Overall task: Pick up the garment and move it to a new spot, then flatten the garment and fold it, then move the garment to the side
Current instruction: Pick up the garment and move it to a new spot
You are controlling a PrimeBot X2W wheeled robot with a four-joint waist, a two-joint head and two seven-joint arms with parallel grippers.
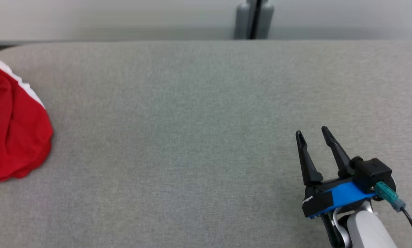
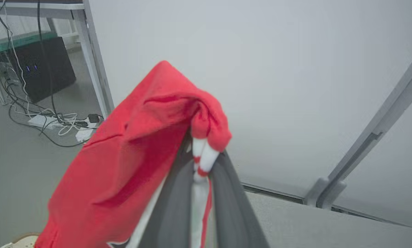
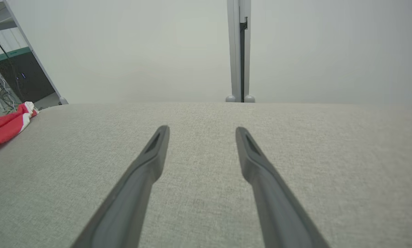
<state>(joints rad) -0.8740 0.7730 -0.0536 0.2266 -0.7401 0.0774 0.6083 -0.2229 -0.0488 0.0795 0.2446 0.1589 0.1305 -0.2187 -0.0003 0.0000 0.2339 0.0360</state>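
We have the garment (image 1: 14,127) bunched at the far left edge of the tabletop (image 1: 199,144), a red heap with a white border, its longer side running from near to far and partly cut off by the edge of the head view. Our left tool (image 2: 200,174) is pressed together on it, pinching the striped edge (image 2: 201,156) between its fingers while red cloth drapes over and to the left of them; the part it holds is clearly off the surface. Our right tool (image 1: 312,131) sits low at the right, fingers spread with nothing between them, well apart from the cloth, which lies far off to its left. The left arm is the nearer one, so we judge the carry should run rightward, toward the middle of the tabletop.
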